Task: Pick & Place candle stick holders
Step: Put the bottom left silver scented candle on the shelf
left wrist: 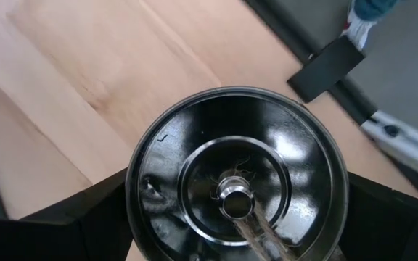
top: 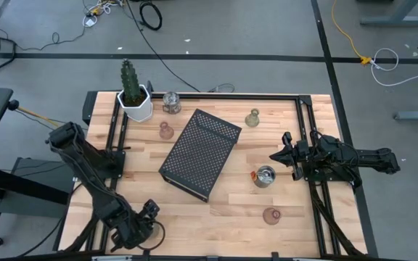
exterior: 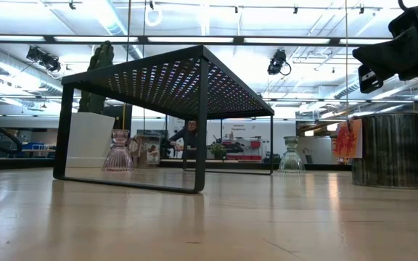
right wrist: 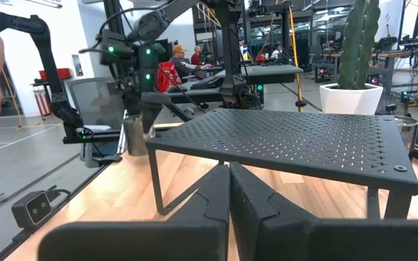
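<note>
My left gripper is at the table's near left corner, pointing steeply down. It is shut on a shiny silver candle stick holder, which the high view hides under the gripper. The right wrist view shows this holder below the left gripper. Other holders stand on their bases: a clear one, a pink one, an olive one, a silver one and a pink one. My right gripper waits shut and level at the table's right side. My left gripper has the silver holder's round outer wall between its two fingers, one finger on each side. The fingers come from above, slanting down. The holder sits upright, its open top toward the wrist. Whether its base is clear of the table, I cannot tell.
A black perforated tray stands on its legs at the table's middle. A white pot with a cactus is at the far left. Black rails run along the table's left, far and right edges. Another lies along the near edge.
</note>
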Motion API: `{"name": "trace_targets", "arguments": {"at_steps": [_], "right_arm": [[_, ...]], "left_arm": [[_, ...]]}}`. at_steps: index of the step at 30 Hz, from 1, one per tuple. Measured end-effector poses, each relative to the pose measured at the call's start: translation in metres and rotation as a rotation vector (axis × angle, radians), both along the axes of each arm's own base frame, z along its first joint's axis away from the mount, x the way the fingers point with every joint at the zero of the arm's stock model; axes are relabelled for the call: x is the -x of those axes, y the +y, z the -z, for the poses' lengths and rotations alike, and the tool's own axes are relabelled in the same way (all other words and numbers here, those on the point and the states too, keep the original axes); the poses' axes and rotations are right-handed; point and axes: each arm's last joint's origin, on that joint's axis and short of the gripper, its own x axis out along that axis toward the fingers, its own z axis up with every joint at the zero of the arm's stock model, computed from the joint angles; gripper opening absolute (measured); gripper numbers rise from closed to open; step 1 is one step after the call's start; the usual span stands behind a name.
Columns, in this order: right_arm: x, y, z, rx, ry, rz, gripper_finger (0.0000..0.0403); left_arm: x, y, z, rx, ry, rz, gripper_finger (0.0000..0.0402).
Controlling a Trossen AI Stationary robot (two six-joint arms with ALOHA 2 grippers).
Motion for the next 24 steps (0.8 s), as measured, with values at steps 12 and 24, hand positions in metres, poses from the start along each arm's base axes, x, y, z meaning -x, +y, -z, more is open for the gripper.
{"name": "trace_targets", "arguments": {"at_steps": [12, 24], "right_arm": [[0.0, 0.0, 0.0, 0.0, 0.0, 0.0, 0.0012], [0.0, 0.0, 0.0, 0.0, 0.0, 0.0, 0.0012]], "left_arm": [[-0.016, 0.017, -0.062, 0.001, 0.012, -0.098, 0.0376], [-0.044, 0.057, -0.113, -0.001, -0.011, -0.266, 0.0375]]}}
